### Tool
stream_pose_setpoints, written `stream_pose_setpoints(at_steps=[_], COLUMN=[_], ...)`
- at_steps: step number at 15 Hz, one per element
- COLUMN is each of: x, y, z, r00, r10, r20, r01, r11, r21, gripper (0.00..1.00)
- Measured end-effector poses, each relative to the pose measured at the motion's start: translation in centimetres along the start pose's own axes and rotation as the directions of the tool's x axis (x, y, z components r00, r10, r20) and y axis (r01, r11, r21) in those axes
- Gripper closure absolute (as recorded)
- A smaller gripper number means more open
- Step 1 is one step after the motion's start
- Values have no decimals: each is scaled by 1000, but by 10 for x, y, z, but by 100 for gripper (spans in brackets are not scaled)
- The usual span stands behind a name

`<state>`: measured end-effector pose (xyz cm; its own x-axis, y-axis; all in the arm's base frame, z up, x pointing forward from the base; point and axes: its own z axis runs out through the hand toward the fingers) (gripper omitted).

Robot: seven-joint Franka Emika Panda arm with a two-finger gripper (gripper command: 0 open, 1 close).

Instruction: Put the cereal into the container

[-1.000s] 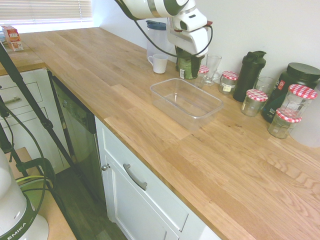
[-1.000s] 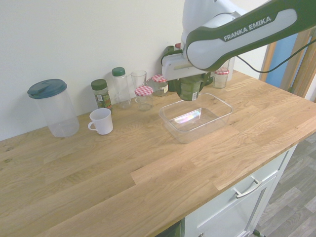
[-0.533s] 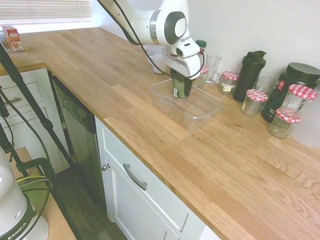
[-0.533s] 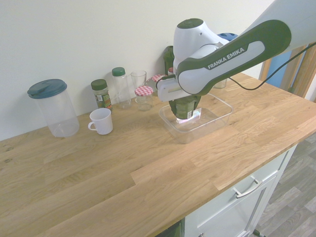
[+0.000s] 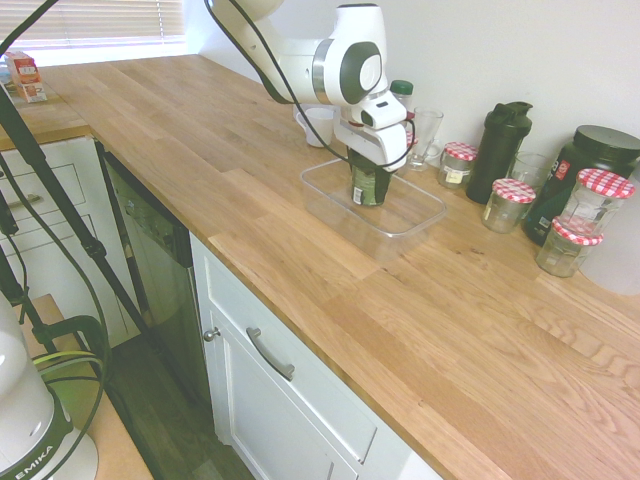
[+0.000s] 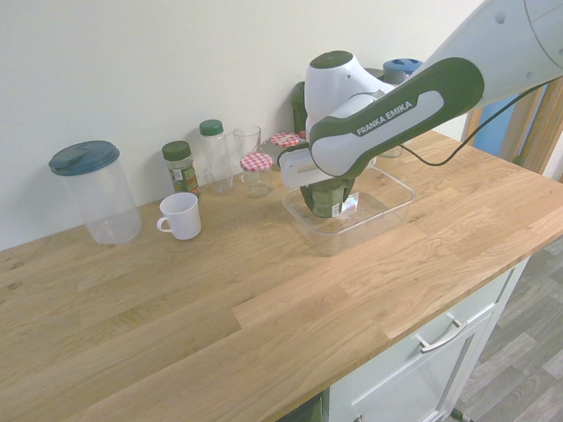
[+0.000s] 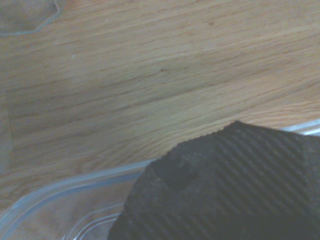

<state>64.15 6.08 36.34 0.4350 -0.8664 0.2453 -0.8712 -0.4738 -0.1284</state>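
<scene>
The cereal (image 5: 368,184) is a squat green cup with a dark lid and pale label marks. It stands upright inside the container (image 5: 335,207), a clear shallow plastic tub on the wooden counter, towards the tub's left end in the first exterior view. My gripper (image 5: 371,166) comes down from above and is shut on the cereal's top. From the other side, the cereal (image 6: 328,202) sits low in the container (image 6: 388,207) beneath the gripper (image 6: 327,188). In the wrist view the dark ribbed lid (image 7: 225,190) fills the lower right, with the container's rim (image 7: 75,187) beside it.
Along the wall behind the tub stand a white mug (image 5: 320,125), a drinking glass (image 5: 424,135), jars with red-checked lids (image 5: 457,163), a black shaker bottle (image 5: 500,150) and a blue-lidded pitcher (image 6: 92,192). Bare counter lies in front of the tub up to the edge.
The arm carried the cereal from behind the tub, over its rim, and lowered it inside. The cup now sits deeper in the tub than half a second ago.
</scene>
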Motion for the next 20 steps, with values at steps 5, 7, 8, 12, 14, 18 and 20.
stream_pose_setpoints(at_steps=[5,7,8,12,14,18,20], x=[-3,-3,-2,-1,0,-9,-17], y=[-4,-4,-4,-4,-3,3,11], z=[10,11,11,11,11,9,0], r00=[1000,1000,1000,1000,1000,999,998], r10=[-3,-2,-1,-3,-6,-43,-66], r20=[7,9,9,9,8,16,21], r01=[3,2,1,3,6,43,66], r11=[1000,1000,1000,1000,1000,999,997], r21=[-7,-6,-6,-9,-12,-30,-35], gripper=[0,0,0,0,0,0,0])
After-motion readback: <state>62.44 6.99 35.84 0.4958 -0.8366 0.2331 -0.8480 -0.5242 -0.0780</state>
